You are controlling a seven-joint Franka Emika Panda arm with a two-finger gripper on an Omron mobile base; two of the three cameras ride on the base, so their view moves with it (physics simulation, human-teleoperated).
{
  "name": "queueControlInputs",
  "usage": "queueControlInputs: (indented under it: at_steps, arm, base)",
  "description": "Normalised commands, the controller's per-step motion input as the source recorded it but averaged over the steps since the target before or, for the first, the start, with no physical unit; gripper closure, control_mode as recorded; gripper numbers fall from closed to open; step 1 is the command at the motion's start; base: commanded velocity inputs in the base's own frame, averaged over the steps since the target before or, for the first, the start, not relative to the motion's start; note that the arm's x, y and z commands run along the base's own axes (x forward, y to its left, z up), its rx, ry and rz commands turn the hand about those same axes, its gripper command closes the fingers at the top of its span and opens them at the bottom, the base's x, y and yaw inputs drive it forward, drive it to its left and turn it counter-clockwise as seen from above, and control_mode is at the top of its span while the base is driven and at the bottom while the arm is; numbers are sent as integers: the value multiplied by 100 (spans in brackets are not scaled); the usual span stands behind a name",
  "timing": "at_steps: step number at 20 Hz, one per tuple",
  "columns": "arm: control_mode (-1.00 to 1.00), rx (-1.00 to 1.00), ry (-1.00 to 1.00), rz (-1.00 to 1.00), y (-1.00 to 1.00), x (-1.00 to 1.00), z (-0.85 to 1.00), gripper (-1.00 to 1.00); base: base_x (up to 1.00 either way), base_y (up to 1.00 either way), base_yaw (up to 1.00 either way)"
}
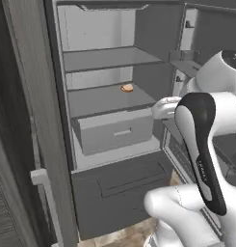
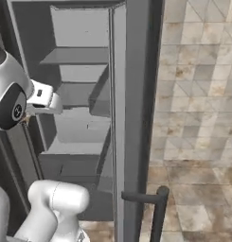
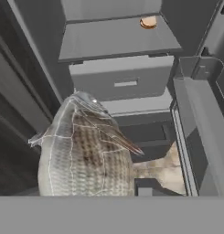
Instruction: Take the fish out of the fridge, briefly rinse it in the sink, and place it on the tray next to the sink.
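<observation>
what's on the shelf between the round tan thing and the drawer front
Nothing: the shelf is bare from the round tan thing to the drawer, in hand and left base views.

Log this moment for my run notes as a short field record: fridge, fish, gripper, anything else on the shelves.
fridge: door open, grey shelves and wide drawer showing
fish: close in front of the hand camera, outside the fridge compartment, apparently held
gripper: fingertips hidden by the fish in the hand view, state not visible
small tan item: lying on the middle shelf, towards the back
drawer: closed, below that shelf
</observation>
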Motion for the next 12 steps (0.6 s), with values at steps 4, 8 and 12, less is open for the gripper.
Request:
queueControlInputs:
  at_steps: [4, 8, 12]
  arm:
    - [100, 0, 0, 0, 0, 0, 0, 100]
    - [100, 0, 0, 0, 0, 0, 0, 100]
    - [100, 0, 0, 0, 0, 0, 0, 100]
  base:
    - [-93, 43, -83]
    - [-81, 41, -88]
    - [-83, 44, -86]
